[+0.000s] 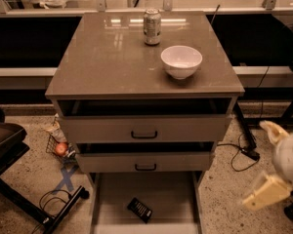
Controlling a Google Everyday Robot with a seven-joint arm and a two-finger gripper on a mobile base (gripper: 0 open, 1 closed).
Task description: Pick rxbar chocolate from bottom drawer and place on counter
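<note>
The rxbar chocolate (139,209) is a small black bar lying flat and askew on the pale floor of the open bottom drawer (171,199), near its front middle. The counter (112,57) is the glossy grey-brown top of the cabinet. My gripper (266,192) shows as a pale, blurred shape at the lower right, beside the cabinet, to the right of the bottom drawer and apart from the bar. It holds nothing that I can see.
A white bowl (181,61) and a drink can (152,27) stand on the counter. The two upper drawers (144,129) are shut or nearly shut. Cables (244,147) lie on the floor at right; a black chair base (19,199) and a small basket (58,147) are at left.
</note>
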